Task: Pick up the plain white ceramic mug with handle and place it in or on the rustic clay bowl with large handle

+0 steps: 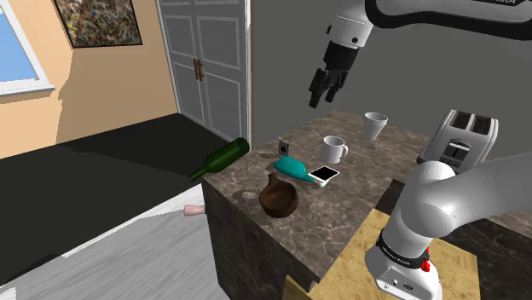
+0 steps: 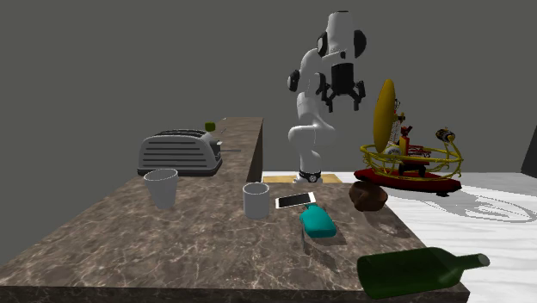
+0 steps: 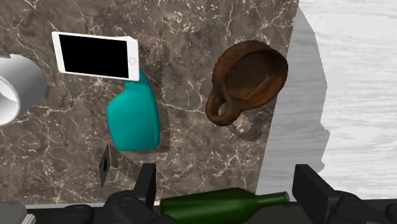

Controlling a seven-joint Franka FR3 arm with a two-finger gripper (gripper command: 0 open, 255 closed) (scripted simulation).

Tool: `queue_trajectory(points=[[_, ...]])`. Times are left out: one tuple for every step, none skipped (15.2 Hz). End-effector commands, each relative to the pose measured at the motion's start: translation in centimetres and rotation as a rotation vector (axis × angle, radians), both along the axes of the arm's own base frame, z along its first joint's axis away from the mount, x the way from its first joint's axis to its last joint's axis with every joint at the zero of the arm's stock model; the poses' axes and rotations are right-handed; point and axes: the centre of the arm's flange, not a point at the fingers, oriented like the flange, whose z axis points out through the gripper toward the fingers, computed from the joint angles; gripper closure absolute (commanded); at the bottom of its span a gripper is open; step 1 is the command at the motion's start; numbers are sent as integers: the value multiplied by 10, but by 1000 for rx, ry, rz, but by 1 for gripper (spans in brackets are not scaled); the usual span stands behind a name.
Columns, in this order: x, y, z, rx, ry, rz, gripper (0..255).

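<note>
Pincer (image 1: 324,94) high over counter (image 1: 375,175), fingers (image 3: 312,188) apart, seemingly downward-pointing.

White mug (image 1: 333,150) stands upright — brown handled bowl (image 1: 279,199) nearby, empty.

In the wrist view the white mug (image 3: 16,86) is cut off by the picture's edge — just a curve of rim and wall shows, and its handle cannot be seen. The green bottle (image 3: 219,205) lies partly behind the black gripper (image 3: 227,181), its base end covered. A small dark square (image 3: 105,164) beside the teal object (image 3: 132,118) is too small to identify. In the shoulder view the toaster (image 1: 460,136) is partly hidden by the arm (image 1: 443,200) — and a small pink thing (image 1: 193,210) on the floor (image 1: 128,256) cannot be made out.
</note>
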Motion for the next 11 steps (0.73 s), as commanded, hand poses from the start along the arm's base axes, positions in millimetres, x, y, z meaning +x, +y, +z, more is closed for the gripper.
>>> queue_trajectory(points=[[0,0,0,0,0,0,0],[2,-9,-9,-3,3,0,0],[5,-17,-19,-6,7,-1,0],[7,-26,-28,-9,10,-1,0],[9,-35,-37,-12,14,-1,0],[12,-43,-46,-14,17,-1,0],[14,-52,-55,-17,20,-2,0],[16,-61,-65,-20,24,-2,0],[18,-70,-74,-23,27,-2,0],[20,-79,-83,-26,31,-3,0],[22,-87,-92,-29,34,-3,0]])
